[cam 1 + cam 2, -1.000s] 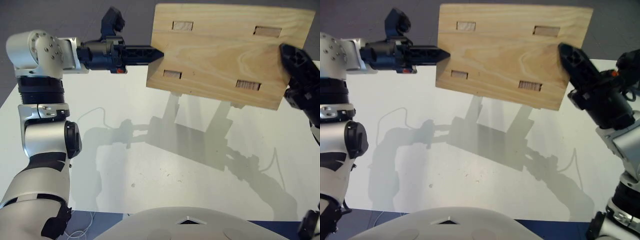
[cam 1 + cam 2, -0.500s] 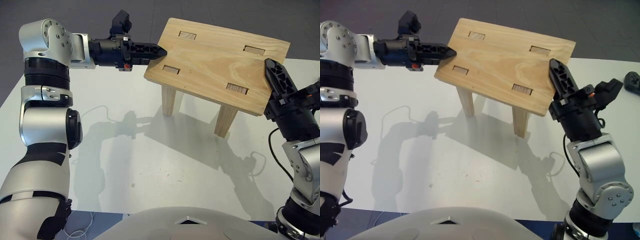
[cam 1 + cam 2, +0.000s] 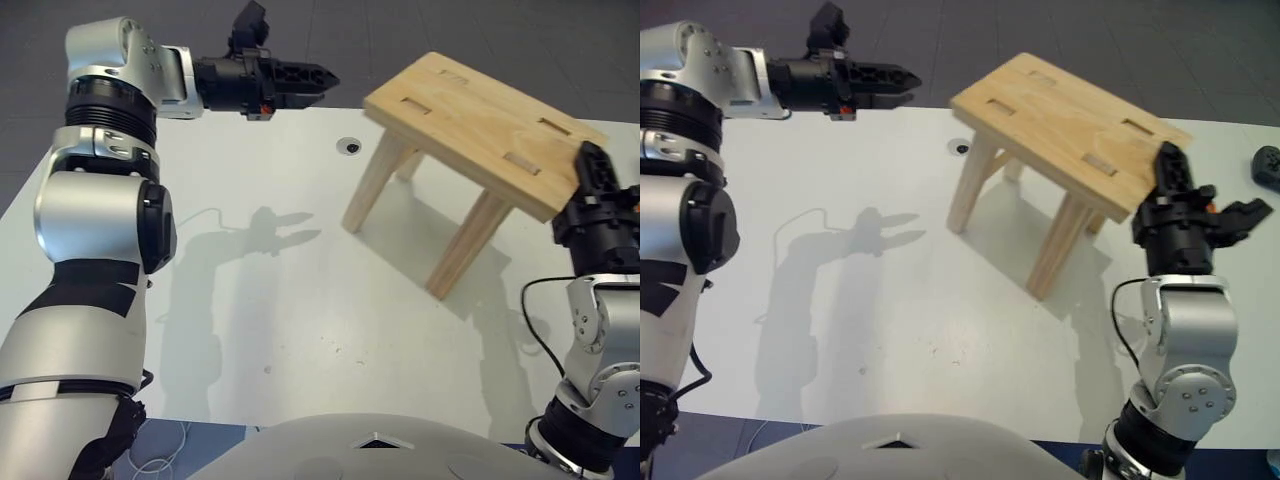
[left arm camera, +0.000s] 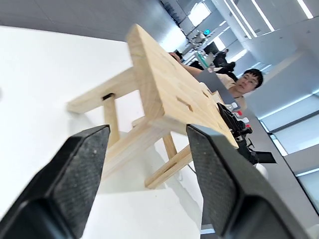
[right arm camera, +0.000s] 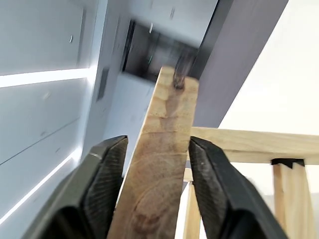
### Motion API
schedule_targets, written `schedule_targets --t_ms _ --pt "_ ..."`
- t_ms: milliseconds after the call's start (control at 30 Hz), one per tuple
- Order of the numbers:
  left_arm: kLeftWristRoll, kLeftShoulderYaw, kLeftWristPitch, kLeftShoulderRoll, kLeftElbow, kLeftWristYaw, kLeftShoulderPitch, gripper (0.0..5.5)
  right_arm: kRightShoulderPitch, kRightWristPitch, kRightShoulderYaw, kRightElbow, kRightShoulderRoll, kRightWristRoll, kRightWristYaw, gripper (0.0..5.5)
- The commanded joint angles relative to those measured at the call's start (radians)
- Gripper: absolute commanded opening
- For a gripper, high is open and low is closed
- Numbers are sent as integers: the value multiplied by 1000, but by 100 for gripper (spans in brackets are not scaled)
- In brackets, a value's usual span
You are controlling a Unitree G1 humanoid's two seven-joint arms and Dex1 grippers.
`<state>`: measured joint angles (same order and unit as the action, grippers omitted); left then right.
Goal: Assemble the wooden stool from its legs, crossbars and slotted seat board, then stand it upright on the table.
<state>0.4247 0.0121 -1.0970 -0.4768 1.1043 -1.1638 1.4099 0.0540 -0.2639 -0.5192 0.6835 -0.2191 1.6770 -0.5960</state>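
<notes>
The stool (image 3: 470, 110) is standing on its legs in the far right part of the white worktop (image 3: 300, 330), with the seat board (image 3: 1070, 115) on top. The board is looking a little sloped from the head camera, and I cannot tell if every leg is touching the surface. The front leg (image 3: 462, 248) is coming down toward the middle of the worktop, and another leg (image 3: 370, 190) is slanting down toward the middle. Four small slots are showing in the seat board, and one of them (image 3: 412, 100) is lying near its left end.

The right hand (image 3: 588, 175) is gripping the near right edge of the seat board. In the right wrist view its two black fingers (image 5: 102, 189) are pressing on both faces of the board, so it is clamped on the wood.

The left hand (image 3: 330, 78) is hanging in the air over the far edge of the worktop, to the left of the stool and well apart from it. Its fingers (image 4: 75, 174) are standing apart with nothing between them, and they are pointing toward the stool.

A small dark round thing (image 3: 349, 147) is lying on the worktop near the far edge, between the left hand and the stool's legs
</notes>
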Motion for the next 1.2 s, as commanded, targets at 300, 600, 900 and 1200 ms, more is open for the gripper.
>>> schedule_targets --t_ms 300,600,900,1200 --pt "112 286 48 38 -77 184 -95 513 7 -36 77 21 -82 75 60 439" --pt "240 431 -62 62 -363 373 -251 540 128 -28 7 35 -121 186 110 507" --pt "301 455 -92 129 -538 500 -366 540 80 61 50 60 -71 226 89 351" --pt "320 441 -81 150 -591 548 -401 540 62 155 87 112 -13 273 13 210"
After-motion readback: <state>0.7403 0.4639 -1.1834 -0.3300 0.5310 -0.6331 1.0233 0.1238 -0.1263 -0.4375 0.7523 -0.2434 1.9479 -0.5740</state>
